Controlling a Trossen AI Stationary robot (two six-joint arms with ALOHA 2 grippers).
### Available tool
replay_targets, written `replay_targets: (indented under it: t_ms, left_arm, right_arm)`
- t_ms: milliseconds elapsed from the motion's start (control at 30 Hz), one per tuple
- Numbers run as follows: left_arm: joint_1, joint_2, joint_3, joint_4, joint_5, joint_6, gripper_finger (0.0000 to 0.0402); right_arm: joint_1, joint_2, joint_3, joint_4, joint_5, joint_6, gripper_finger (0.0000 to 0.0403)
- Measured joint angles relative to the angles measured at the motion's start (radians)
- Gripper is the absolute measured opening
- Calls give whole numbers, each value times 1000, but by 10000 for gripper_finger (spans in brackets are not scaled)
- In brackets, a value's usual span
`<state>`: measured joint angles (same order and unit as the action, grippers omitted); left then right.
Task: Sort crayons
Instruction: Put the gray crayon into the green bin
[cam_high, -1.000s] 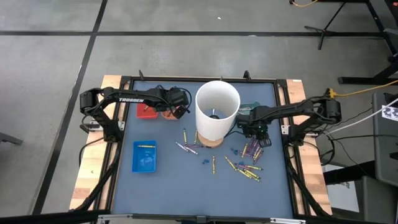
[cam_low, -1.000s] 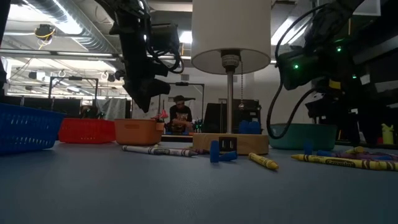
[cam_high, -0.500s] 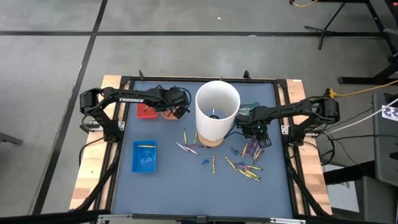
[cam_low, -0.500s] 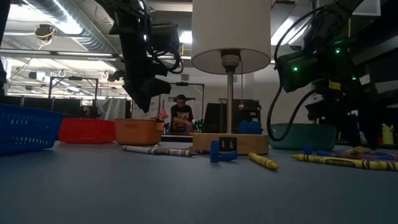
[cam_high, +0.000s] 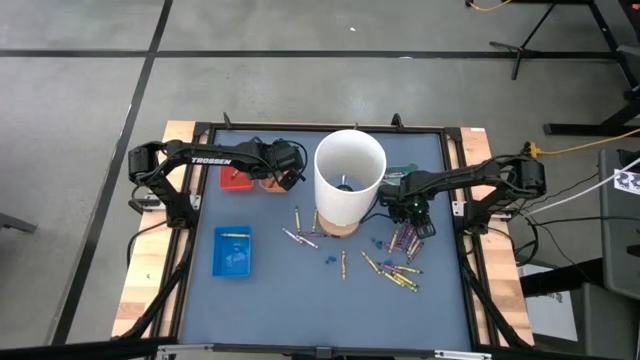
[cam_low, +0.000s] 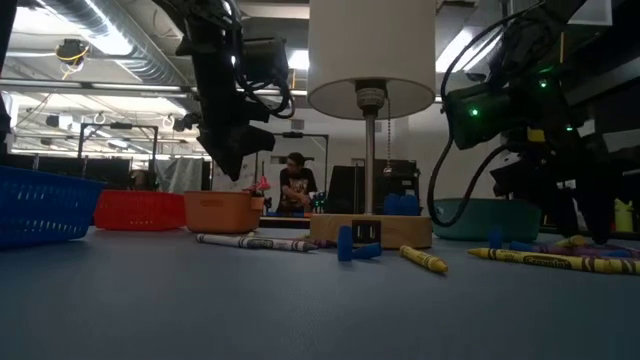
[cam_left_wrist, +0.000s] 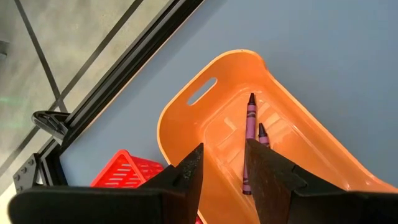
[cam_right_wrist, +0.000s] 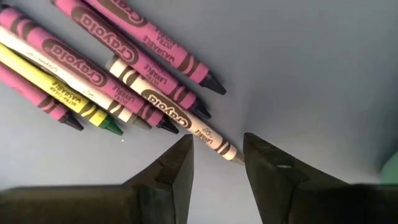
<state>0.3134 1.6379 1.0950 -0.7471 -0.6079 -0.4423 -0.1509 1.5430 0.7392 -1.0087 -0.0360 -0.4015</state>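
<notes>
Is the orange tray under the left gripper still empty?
No, the left wrist view shows two purple crayons lying inside the orange tray, with the left gripper above.

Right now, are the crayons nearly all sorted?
Not yet. Done: two purple crayons lie in the orange tray, one in the blue tray. In hand: nothing; the left gripper and right gripper are open. Left: many loose crayons on the table.

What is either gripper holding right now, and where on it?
Nothing. The left gripper hangs open over the orange tray; the right gripper hangs open above the crayons.
</notes>
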Motion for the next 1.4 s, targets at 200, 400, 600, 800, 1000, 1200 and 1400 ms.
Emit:
replay_targets:
  t_ms: [200,400,600,800,1000,1200,1400]
  left_arm:
    - [0,0,0,0,0,0,102]
    - [0,0,0,0,0,0,102]
    - [0,0,0,0,0,0,102]
    - [0,0,0,0,0,0,102]
    - [0,0,0,0,0,0,102]
    - [0,0,0,0,0,0,102]
    - [0,0,0,0,0,0,102]
  right_arm:
    - [0,-4,-49,16,9,0,138]
    - [1,-3,-62,17,17,-1,138]
    - [1,-3,-62,16,18,0,138]
    - [1,-2,-63,16,18,-1,138]
    - [0,-2,-63,16,19,-1,138]
    - [0,-1,-64,17,25,0,116]
    - [0,0,-65,11,29,0,61]
